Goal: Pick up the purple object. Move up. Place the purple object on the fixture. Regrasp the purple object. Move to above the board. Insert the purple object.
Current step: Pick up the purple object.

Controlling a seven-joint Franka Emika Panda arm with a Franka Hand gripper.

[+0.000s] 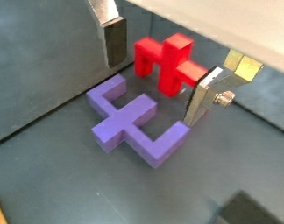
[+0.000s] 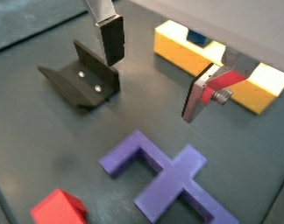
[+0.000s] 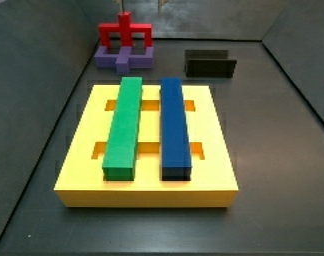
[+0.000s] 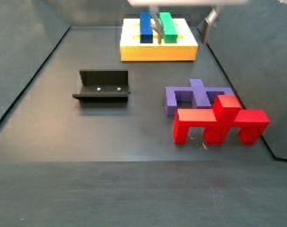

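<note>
- The gripper [image 1: 156,72] hangs above the floor with its jaws spread wide and nothing between them; in both wrist views the two silver fingers [image 2: 203,94] stand well apart, clear of every piece.
- In a wrist view the gripper's open gap sits over the purple object [image 1: 132,120] and the red piece [image 1: 170,61], touching neither.
- In a side view the gripper's pale body and both open fingers show at the top edge, above the far end of the scene.
- The purple object [image 4: 196,96] lies flat on the dark floor, blocky and matte, with a crossbar, short legs and a post.
- The red piece [image 4: 221,121], of like shape, stands just beside the purple object, nearer the camera in that side view.
- The fixture [image 4: 104,86], a dark bracket with an upright back wall, stands apart to the purple object's left there.
- The board [image 3: 147,148] is a thick yellow slab carrying a green bar [image 3: 125,126] and a blue bar [image 3: 173,128] side by side in its grooves.
</note>
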